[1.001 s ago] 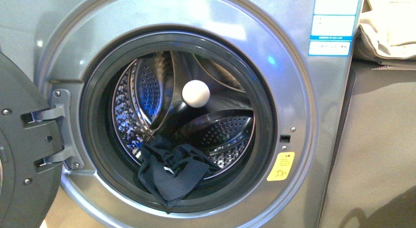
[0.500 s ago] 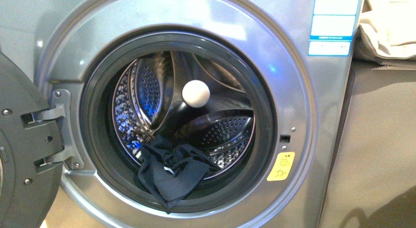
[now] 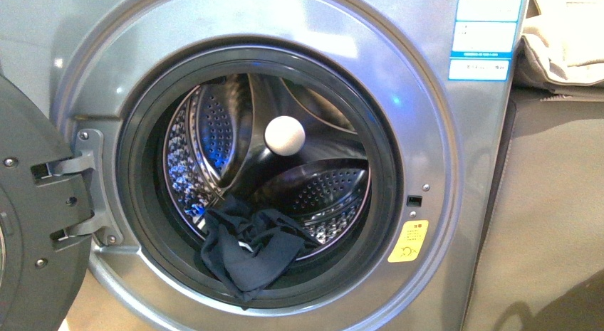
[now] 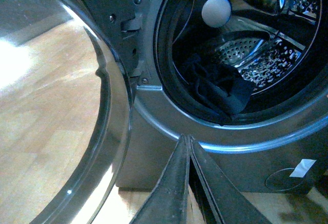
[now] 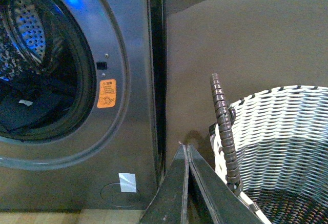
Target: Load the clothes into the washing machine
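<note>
The dark navy clothes point(image 3: 249, 249) lie crumpled at the bottom of the washing machine point(image 3: 441, 174) opening, draped over the lower rubber gasket with part inside the perforated drum. They also show in the left wrist view as dark clothes point(image 4: 220, 88) and in the right wrist view as dark clothes point(image 5: 31, 106). My left gripper point(image 4: 186, 138) is shut and empty, held low in front of the machine below the porthole. My right gripper point(image 5: 184, 146) is shut and empty, beside the machine's right edge. Neither arm shows in the front view.
The washer door point(image 3: 35, 224) hangs open at the left, its glass point(image 4: 97, 131) close to my left gripper. A white ball point(image 3: 285, 136) sits in the drum. A white wicker basket point(image 5: 282, 131) with dark handle stands right of my right gripper. Beige cloth point(image 3: 563, 46) lies on the cabinet point(image 3: 555, 217).
</note>
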Robot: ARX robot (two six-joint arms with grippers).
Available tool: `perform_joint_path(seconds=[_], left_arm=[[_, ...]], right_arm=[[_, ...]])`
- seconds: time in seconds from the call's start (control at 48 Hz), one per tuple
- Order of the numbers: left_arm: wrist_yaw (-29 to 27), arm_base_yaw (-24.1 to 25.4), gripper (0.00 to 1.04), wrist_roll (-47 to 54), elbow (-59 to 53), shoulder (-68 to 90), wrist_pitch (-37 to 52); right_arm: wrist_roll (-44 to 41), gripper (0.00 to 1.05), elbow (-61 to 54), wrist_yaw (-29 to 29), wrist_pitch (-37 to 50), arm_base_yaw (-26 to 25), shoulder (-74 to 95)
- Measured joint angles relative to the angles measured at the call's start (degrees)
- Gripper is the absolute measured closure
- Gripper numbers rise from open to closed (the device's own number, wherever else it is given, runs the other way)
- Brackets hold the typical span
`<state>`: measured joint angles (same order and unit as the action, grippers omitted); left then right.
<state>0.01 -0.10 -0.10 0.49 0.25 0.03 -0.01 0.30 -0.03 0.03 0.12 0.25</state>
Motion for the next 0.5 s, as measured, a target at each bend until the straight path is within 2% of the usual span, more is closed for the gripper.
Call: perform_joint_path(seconds=[0.313,0.396,0.5], left_arm=[[0.0,0.0,1.0,0.0,0.0,0.0,0.0],[0.0,0.0,0.86,0.0,0.0,0.0,0.0],[0.0,0.0,0.6,0.0,0.0,0.0,0.0]], right_arm=[[-0.1,1.01,0.0,0.0,0.0,0.0,0.0],[0.0,0.87,0.0,0.0,0.0,0.0,0.0],[0.0,0.61,0.0,0.0,0.0,0.0,0.0]])
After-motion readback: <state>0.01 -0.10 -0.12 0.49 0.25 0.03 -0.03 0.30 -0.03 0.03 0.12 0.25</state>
